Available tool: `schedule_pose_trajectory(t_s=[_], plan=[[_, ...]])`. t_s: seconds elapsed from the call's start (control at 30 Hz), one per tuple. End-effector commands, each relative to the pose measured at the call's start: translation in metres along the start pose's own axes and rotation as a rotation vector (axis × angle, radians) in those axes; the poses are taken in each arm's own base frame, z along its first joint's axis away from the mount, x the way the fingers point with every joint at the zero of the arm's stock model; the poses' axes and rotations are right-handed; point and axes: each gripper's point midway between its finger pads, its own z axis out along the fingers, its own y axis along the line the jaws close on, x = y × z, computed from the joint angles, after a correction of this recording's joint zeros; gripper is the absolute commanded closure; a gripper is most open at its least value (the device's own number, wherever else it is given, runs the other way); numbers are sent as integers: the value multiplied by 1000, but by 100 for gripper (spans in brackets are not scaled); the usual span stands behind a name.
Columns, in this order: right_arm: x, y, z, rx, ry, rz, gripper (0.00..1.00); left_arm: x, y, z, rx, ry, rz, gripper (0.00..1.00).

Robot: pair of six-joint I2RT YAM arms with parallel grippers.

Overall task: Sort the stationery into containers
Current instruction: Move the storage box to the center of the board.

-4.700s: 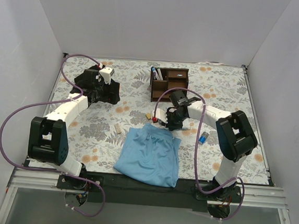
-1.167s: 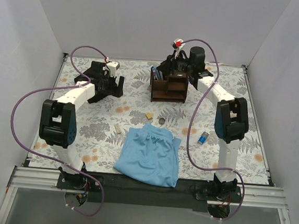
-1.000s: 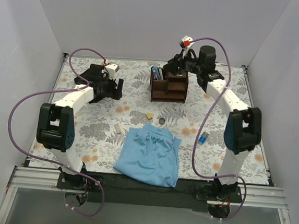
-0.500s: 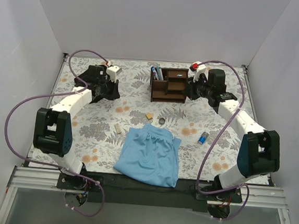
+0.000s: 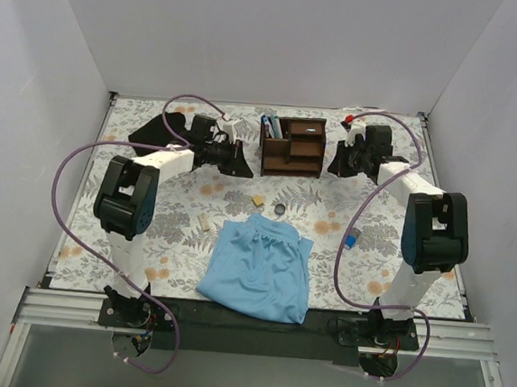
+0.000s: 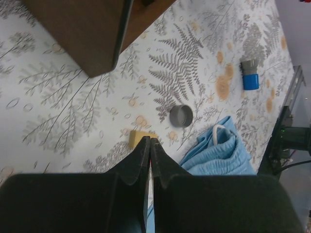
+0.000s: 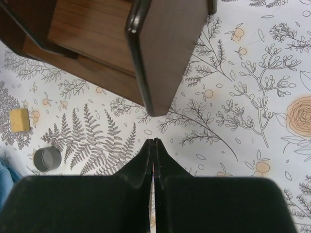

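Note:
The dark brown wooden organizer (image 5: 291, 147) stands at the back middle, with pens (image 5: 269, 125) upright in its left slot. My left gripper (image 5: 240, 162) sits just left of it, shut and empty (image 6: 149, 141). My right gripper (image 5: 338, 164) sits just right of it, also shut on nothing (image 7: 155, 141). In front of the organizer (image 6: 92, 34) (image 7: 146, 43) lie a tan eraser (image 5: 258, 199) (image 6: 140, 138) (image 7: 19, 119) and a small dark ring (image 5: 279, 210) (image 6: 181, 115) (image 7: 47, 159). A second tan block (image 5: 204, 220) lies further left. A blue-capped cylinder (image 5: 351, 237) (image 6: 250, 76) lies at the right.
A light blue cloth (image 5: 261, 266) (image 6: 218, 150) is spread at the front middle. A black cloth (image 5: 155, 130) lies at the back left. White walls close in the floral table (image 5: 421, 199) on three sides.
The left arm swung right from the black cloth to the organizer's left side. The right arm dropped from above the organizer to its right side. Both grippers closed.

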Motion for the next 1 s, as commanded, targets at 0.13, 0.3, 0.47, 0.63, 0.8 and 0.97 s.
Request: schedule_pose_trajectory(t_s=[0.13,0.3,0.47,0.63,0.8,0.97], plan=[[-35,3,17,-110,-37,1,99,-46,-16,37,110,-76,-32,100],[-29,5,24,-144,-12,24,99,-48,-4,52,107,-73,-49,100],[-26,2,32,-147,-2,40,99,-58,6,61,92,-90,-54,100],[-39,-8,42,-119,-23,28,99,-64,14,70,85,-96,-47,100],[-51,-10,46,-120,-40,15,99,-70,17,71,85,-104,-42,100],[-37,13,22,-183,-9,26,99,-65,1,27,103,-65,-61,99]])
